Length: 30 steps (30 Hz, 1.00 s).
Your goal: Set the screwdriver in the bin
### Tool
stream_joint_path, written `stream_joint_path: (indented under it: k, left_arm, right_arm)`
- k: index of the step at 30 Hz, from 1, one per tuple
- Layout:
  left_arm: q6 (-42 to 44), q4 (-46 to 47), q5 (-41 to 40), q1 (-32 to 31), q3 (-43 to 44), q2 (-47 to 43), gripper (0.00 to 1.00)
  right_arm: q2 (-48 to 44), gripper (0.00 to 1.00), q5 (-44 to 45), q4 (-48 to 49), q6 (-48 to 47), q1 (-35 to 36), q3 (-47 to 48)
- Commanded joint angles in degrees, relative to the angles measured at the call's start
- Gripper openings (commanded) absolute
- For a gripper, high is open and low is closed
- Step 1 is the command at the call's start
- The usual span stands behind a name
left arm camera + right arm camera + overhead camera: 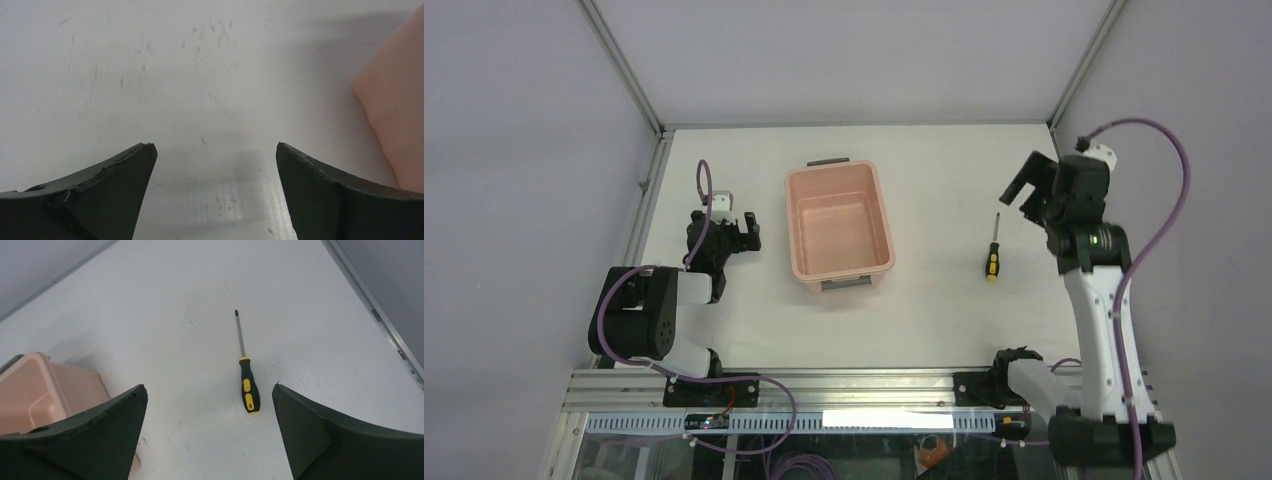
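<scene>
On the left side of the tabletop (924, 320) your left hand (732, 226) hangs low with its jaws spread wide and nothing between them. Its wrist view shows only scuffed white surface, with a corner of the bin just entering at the right edge. That arm looks to have no part in this step. Moving right, the bin (839, 225) sits near the middle of the tabletop, long axis running away from you, a grey handle at each short end, and its salmon-pink floor is bare. Further right, well apart from the bin, the screwdriver (994, 243) lies flat on the tabletop, its thin shaft pointing away from you and its black-and-yellow handle toward you. Rightmost, your right hand (1022, 195) is raised above the tabletop just beyond and to the right of the tool. Its jaws are wide and empty, and it touches nothing. In its wrist view the screwdriver (244, 365) lies in the gap ahead of the fingers, nearer the right finger than the left. So you are on the approach, with the grasp not yet made and nothing in the bin. The next move calls for centring the hand over the handle, turning it so the jaws straddle the handle across its width, and coming down until the fingertips are close to the surface. Then close, lift and carry the tool left to the bin. The handle is low and narrow, so I would expect a pinch taken too high to slip off it.
</scene>
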Motion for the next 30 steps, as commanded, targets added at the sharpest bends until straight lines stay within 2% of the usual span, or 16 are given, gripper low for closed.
stream_joint_path:
  k: [1,3,8,15,23,25,27,30]
  left_arm:
    - [-0.9,3.6,0.6,-0.6,1.0,-0.3,0.99]
    - [-0.9,3.6,0.5,-0.6,1.0,-0.2,0.99]
    - [-0.9,3.6,0.6,-0.6,1.0,-0.2,0.99]
    - [-0.9,3.6,0.5,-0.6,1.0,-0.3,0.99]
    - [-0.9,3.6,0.5,-0.6,1.0,-0.2,0.99]
    - [-0.9,3.7,0.6,-0.6,1.0,-0.3,0.99]
    - [-0.9,3.6,0.5,-0.6,1.0,-0.2,0.99]
    - [-0.9,3.7,0.6,-0.6,1.0,-0.2,0.99]
  right_arm:
    - [20.4,0.99,-1.9,-21.9,-5.8,-0.3,14.3]
    - [28.5,0.99,-6.6,-24.4,-7.1,-2.2,17.5]
    - [40.9,0.99,-11.5,-20.8,-8.6,-4.3,14.5]
    - [52.8,0.84,-11.5,-12.6,-10.0,-5.0,10.0]
    - [60.8,0.73,-8.3,-9.1,-11.3,-5.1,11.4]
    - [61.7,0.66,-7.9,-8.8,-12.1,-5.1,11.7]
    - [62.6,0.54,-7.9,-9.0,-13.0,-5.1,12.6]
    - [62.7,0.26,-8.7,-11.6,-13.5,-5.0,15.4]
